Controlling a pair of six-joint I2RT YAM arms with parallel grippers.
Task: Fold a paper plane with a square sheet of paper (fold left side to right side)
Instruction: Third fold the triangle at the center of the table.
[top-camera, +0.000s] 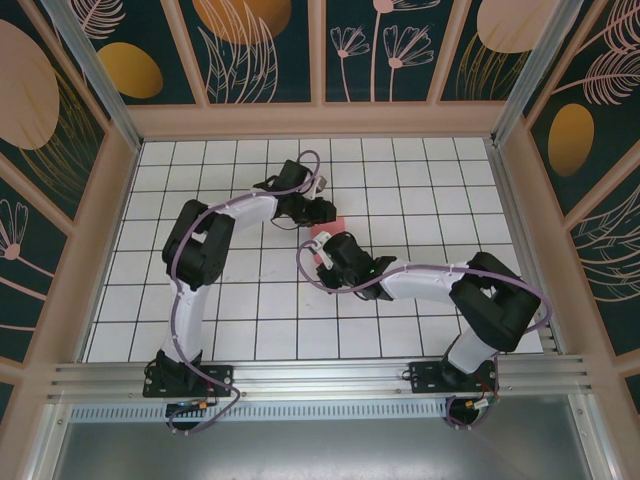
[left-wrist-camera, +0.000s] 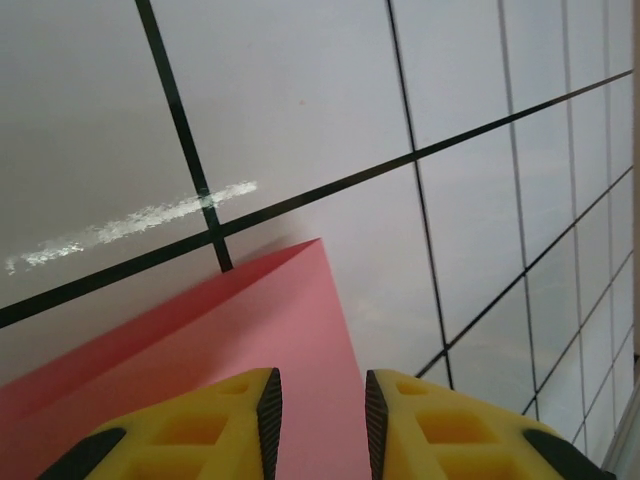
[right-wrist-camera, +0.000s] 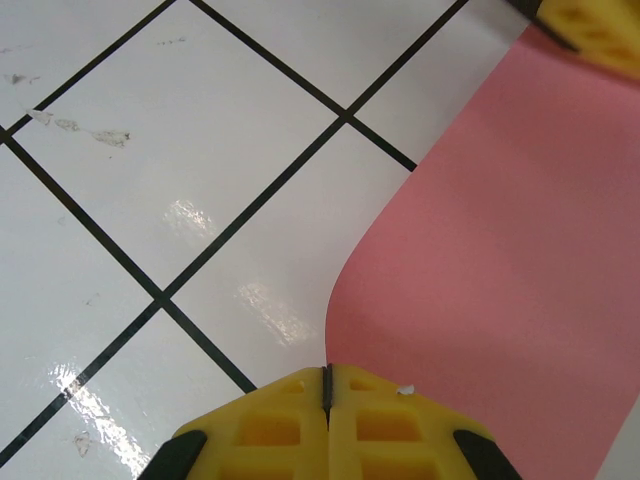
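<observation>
square sheet of paper (top-camera: 330, 224) sits mid-counter (top-camera: 430, 180). From above only a small pink patch shows between the two tools, so the long axis can't be called. Left wrist view: the sheet is bent over on itself under the left tool (left-wrist-camera: 320, 392), one sharp corner pointing straight away from the tool, tip just short of a black grid line (left-wrist-camera: 300, 198). A straight line runs back from that corner toward lower left, with a darker pink band beyond it. Left tool is partly released: fingers apart, pink visible through the gap, nothing pinched that I can see. Right tool (right-wrist-camera: 327, 378) is clenched tight, fingertips meeting on the sheet's near edge. That edge curves up into the seam, so it's nipping the paper. The sheet spreads away and to the right from the right tool.
</observation>
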